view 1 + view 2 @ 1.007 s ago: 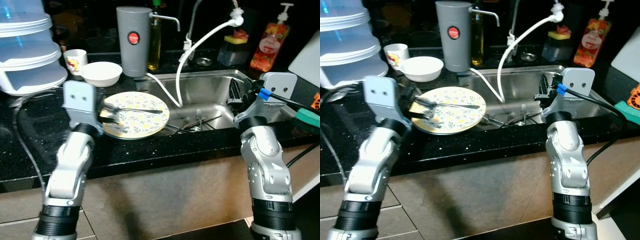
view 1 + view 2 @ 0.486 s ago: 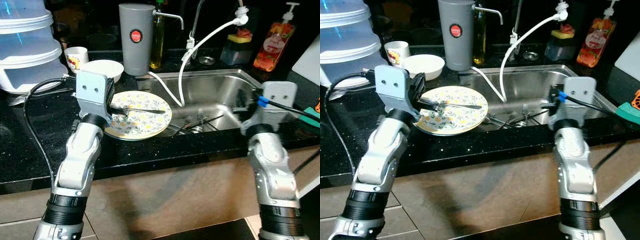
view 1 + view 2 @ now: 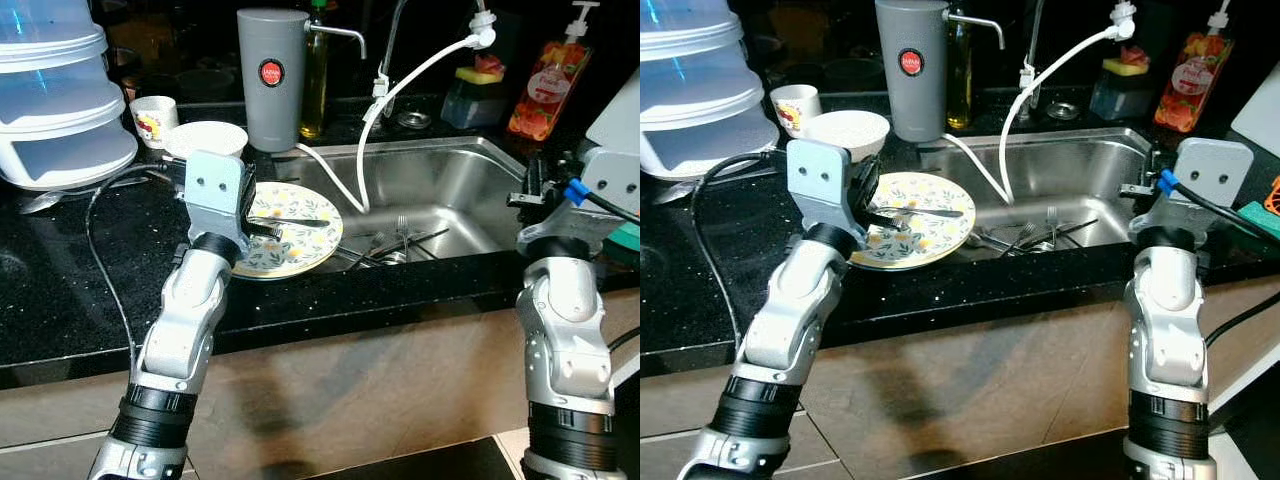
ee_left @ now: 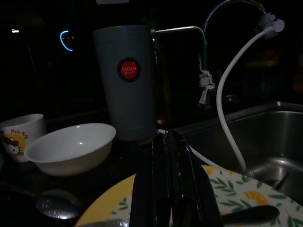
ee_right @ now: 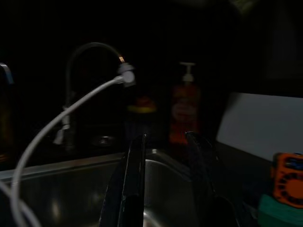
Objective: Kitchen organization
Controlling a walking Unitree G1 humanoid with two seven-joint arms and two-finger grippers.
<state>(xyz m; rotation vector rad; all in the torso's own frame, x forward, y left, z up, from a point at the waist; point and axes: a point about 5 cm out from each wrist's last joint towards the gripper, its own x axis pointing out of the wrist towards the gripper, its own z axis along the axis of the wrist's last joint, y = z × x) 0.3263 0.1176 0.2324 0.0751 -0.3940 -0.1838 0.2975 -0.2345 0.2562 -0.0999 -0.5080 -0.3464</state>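
Plate (image 3: 295, 240), the yellow-rimmed one with the leaf and lemon pattern, lies flat on your black counter (image 3: 60, 290), just left of the steel sink (image 3: 440, 190) and close to the counter's front edge. A dark-handled fork (image 3: 290, 221) rests across it. Your left gripper (image 3: 262, 228) sits low over the plate's left part, and the left wrist view shows its fingers (image 4: 163, 189) pressed together with no gap, above the plate surface; you cannot tell from these views whether they pinch the fork.

Behind the plate stand a white bowl (image 3: 205, 139) and a small printed cup (image 3: 153, 119), with a tall grey jug (image 3: 270, 78) beside them. A white hose (image 3: 400, 95) runs from the tap down into the sink, where several forks (image 3: 395, 240) lie.

Your right gripper (image 5: 165, 189) hovers at the sink's right end, fingers (image 5: 135, 189) apart with a clear gap, holding nothing. An orange soap bottle (image 3: 542, 85) stands behind the sink's right end.
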